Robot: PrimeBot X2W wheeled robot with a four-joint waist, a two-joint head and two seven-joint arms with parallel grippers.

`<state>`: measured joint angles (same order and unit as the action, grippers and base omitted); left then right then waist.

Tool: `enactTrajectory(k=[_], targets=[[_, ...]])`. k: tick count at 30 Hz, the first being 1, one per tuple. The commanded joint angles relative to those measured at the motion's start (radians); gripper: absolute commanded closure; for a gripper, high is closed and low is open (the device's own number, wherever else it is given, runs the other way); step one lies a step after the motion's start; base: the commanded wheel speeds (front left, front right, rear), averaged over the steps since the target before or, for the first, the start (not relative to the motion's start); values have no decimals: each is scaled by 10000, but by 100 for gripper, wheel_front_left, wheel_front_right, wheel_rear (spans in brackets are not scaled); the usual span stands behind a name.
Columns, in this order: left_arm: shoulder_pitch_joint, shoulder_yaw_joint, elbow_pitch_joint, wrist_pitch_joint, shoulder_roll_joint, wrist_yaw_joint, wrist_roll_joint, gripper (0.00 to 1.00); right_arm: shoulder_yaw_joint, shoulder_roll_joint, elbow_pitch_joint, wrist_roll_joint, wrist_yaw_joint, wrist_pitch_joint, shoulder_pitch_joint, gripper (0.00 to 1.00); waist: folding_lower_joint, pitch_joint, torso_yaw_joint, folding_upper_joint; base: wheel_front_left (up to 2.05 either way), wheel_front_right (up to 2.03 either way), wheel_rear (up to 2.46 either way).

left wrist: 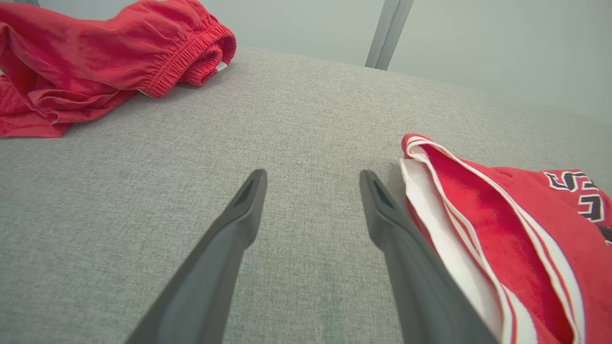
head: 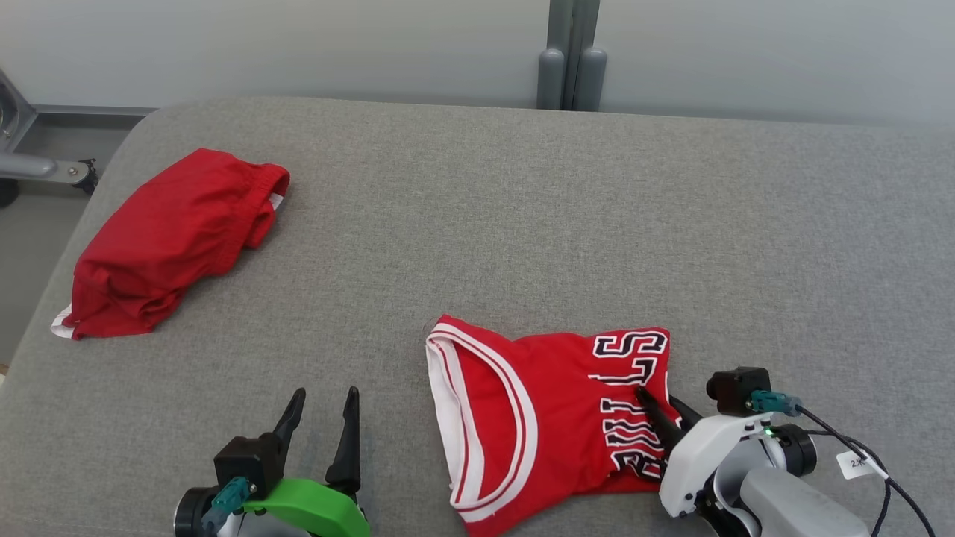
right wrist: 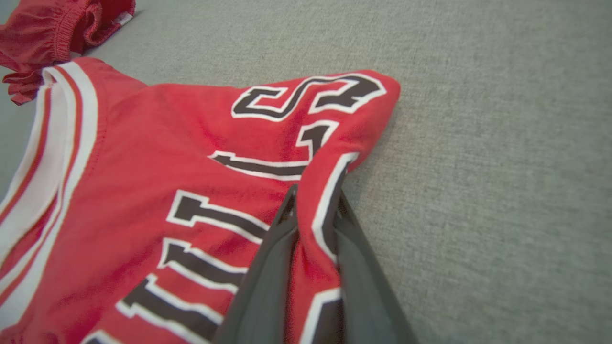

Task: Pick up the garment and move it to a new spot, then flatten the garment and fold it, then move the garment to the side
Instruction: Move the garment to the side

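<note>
Fig.: your R gripper (right wrist: 313, 200), jaws nipped on a fold at the jersey's (head: 552, 403) lettered edge; jersey lies left of them. L gripper (head: 325, 395), jaws wide, empty, just beside its other edge.

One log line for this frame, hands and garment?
phase: grasp | right hand: closed on jersey fold | left hand: open, empty, beside jersey | jersey: loosely folded on table

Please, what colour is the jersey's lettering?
The lettering is black, outlined white; clearest in the right wrist view.
</note>
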<state>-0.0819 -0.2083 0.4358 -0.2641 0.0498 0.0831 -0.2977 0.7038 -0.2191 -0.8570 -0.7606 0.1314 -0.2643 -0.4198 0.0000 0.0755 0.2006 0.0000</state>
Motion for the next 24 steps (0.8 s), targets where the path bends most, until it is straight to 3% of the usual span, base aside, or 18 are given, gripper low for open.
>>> enactTrajectory(k=[1,8,24], targets=[[-109,26,-46,3,23,-32,105,0,9,-68,-172,98,-20,35,-70,100,0,3,-26,0,0,0,0],[63,116,-238,3,23,-9,440,0,-911,-267,-45,603,-19,-3,-380,100,0,-224,-743,0,0,0,0],[-316,-243,-724,3,23,173,644,0,-2008,-41,141,1538,-17,-7,166,100,0,-440,-4480,0,0,0,0]])
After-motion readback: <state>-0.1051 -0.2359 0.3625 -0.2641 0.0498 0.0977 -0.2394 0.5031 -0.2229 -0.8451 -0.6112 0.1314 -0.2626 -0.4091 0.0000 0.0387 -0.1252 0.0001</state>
